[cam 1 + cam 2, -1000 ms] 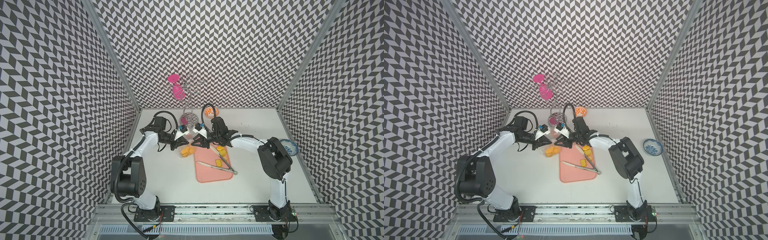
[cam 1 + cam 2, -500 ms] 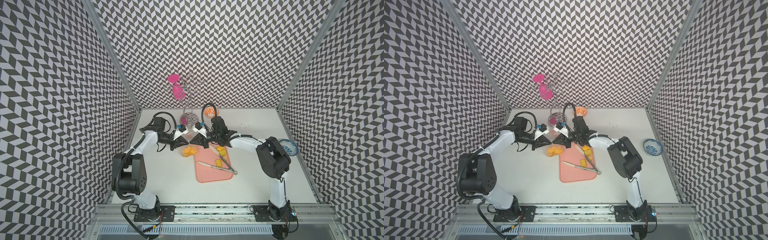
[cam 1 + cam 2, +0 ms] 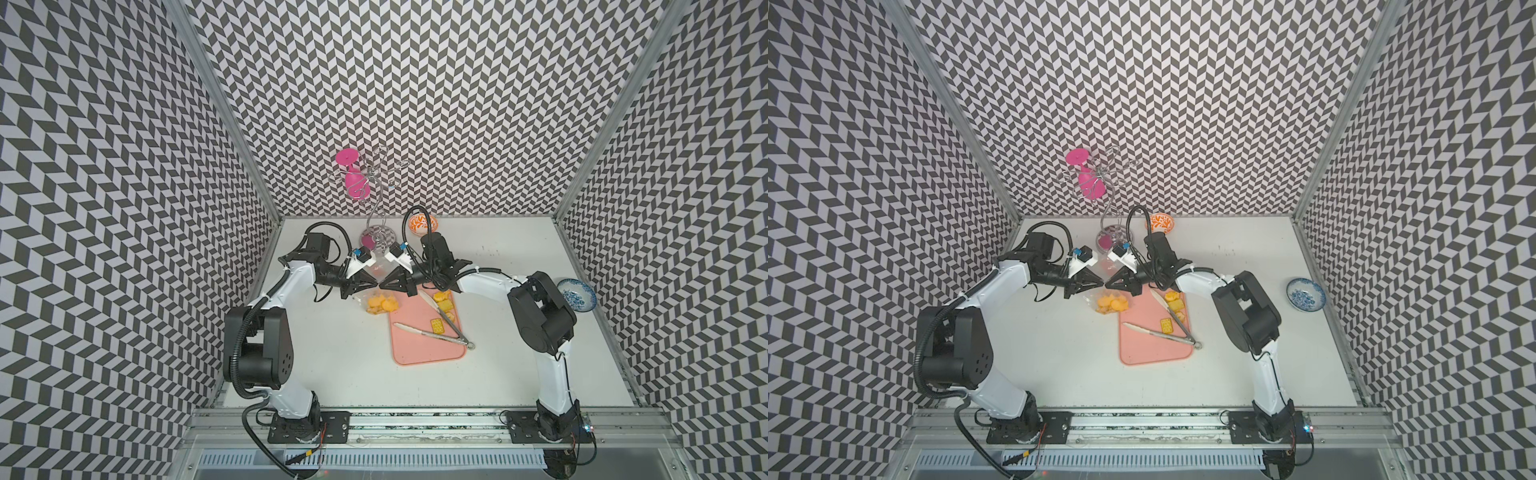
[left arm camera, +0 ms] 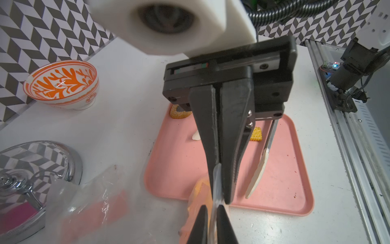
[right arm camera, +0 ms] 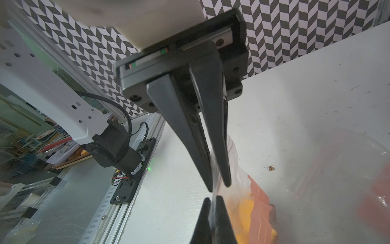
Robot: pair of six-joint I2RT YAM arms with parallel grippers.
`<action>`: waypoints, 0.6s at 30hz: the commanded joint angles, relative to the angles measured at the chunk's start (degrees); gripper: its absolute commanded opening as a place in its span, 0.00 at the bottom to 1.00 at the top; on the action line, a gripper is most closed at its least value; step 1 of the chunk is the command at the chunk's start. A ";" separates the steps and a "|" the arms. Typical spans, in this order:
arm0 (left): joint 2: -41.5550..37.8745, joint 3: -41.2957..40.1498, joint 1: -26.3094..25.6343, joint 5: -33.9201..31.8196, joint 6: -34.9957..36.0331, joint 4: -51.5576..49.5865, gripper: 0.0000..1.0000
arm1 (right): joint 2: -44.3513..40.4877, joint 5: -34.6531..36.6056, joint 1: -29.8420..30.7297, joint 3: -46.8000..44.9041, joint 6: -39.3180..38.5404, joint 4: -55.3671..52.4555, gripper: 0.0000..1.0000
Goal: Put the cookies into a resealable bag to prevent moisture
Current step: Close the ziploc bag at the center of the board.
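Observation:
A clear resealable bag (image 3: 376, 296) lies left of the pink tray (image 3: 424, 353), with several yellow cookies (image 3: 383, 306) inside it. More cookies (image 3: 443, 296) and a square cracker (image 3: 436, 325) lie on the tray. My left gripper (image 3: 374, 285) and right gripper (image 3: 385, 285) meet tip to tip just above the bag. In the left wrist view my left gripper (image 4: 213, 224) pinches the bag's clear film (image 4: 216, 190), its jaws a slim gap apart. In the right wrist view my right gripper (image 5: 213, 219) is shut on the same film, with the orange cookies (image 5: 244, 211) beyond it.
Metal tongs (image 3: 432, 332) lie across the tray. A wire stand's round base (image 3: 388, 237) stands right behind the grippers, with a pink glass (image 3: 353, 185) hanging on it. An orange-patterned bowl (image 3: 422, 223) is at the back wall and a blue bowl (image 3: 576, 294) at the right edge.
The right gripper has closed onto the bag's edge. The two grippers' tips have drawn a little nearer to each other. The bag has shifted a little to the right, toward the tray; the tray stays where it was.

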 commanded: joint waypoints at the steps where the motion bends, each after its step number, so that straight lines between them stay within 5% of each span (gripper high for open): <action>1: 1.30 1.81 -0.11 0.86 1.65 -1.38 0.15 | 0.59 -2.22 -0.34 1.28 2.06 2.37 0.00; 7: 2.99 2.22 -0.59 0.68 1.65 -2.34 0.20 | 0.93 -2.22 -0.76 1.95 2.84 2.54 0.00; 12: 4.17 4.04 -0.74 0.39 2.63 -4.19 0.00 | 1.16 -1.72 -1.29 2.00 2.39 1.42 0.00; 18: 4.02 3.79 -0.50 0.30 2.44 -5.16 0.00 | 1.10 -1.58 -2.09 1.99 2.42 1.25 0.00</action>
